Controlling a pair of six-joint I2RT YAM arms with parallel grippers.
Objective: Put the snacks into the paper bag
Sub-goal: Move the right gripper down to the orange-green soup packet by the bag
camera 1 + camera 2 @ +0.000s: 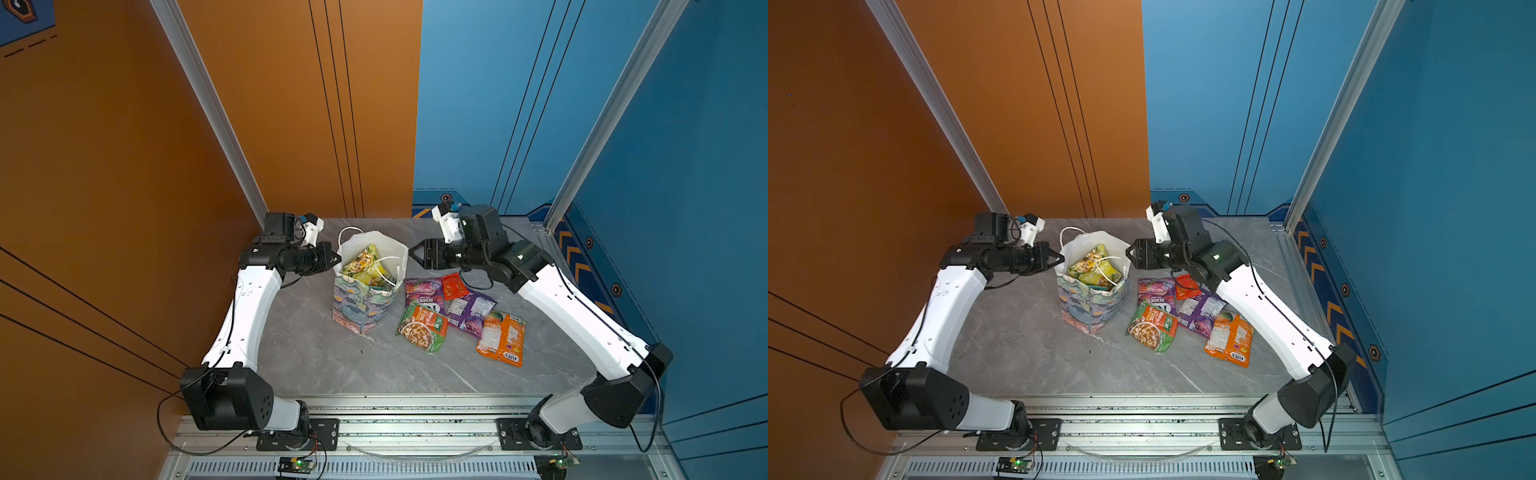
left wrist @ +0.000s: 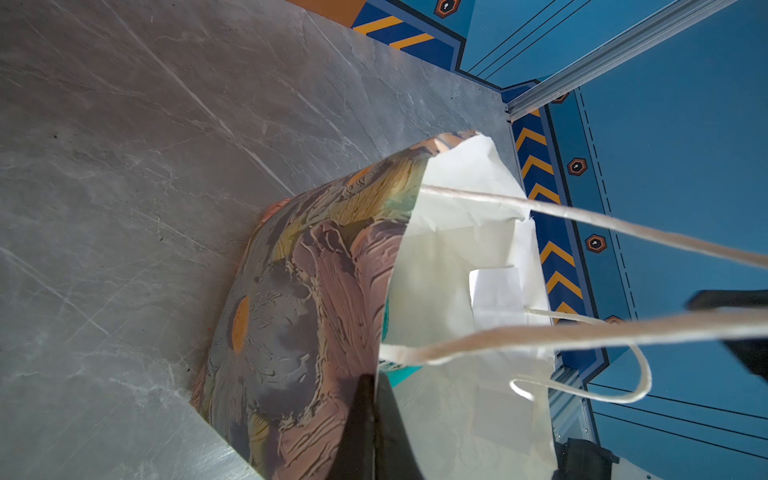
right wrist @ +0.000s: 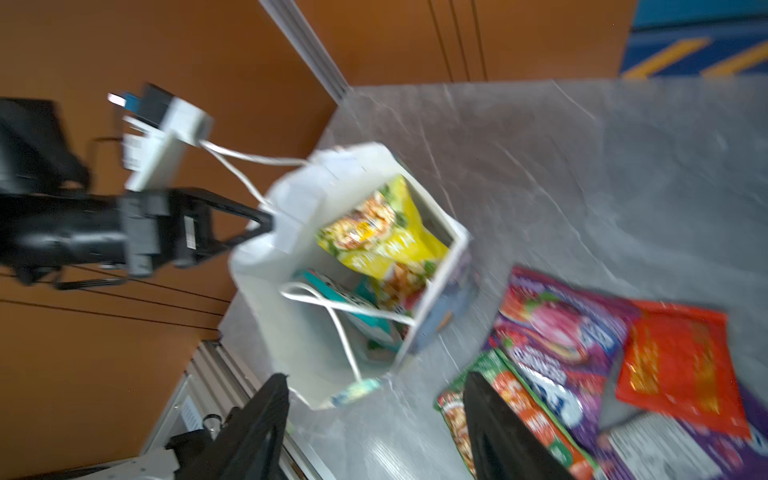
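Nearest the lens: metal rail [image 1: 395,419] with both arm bases bolted on, grey table [image 1: 332,365] beyond. Mid-table, paper bag [image 1: 365,303] upright, mouth open, set between the two grippers. Left gripper [image 1: 337,259] clamped tight on the bag's rim at its own side, fingers [image 2: 365,415] pinching the paper edge in the left wrist view; apparently bracing the mouth open. Right gripper [image 1: 413,251] just beside the opposite rim, clear of the table, jaws spread fairly wide, nothing between them. Inside the bag: yellow packet [image 1: 365,266] on top, teal packet [image 3: 374,330] beneath, scraps of others; full count impossible to tell. Outside, in a loose overlapping cluster on the table to the right of the bag: pink packet [image 1: 424,291], red packet [image 1: 454,286], purple packet [image 1: 471,311], green packet [image 1: 424,328], orange packet [image 1: 500,338] farthest out. Judged partway through, perhaps near half: several snacks bagged, five left. Likely next: right gripper down to the cluster, pink or red closest to hand. Worth watching: overlapped packets, so some risk of dragging a neighbour along.
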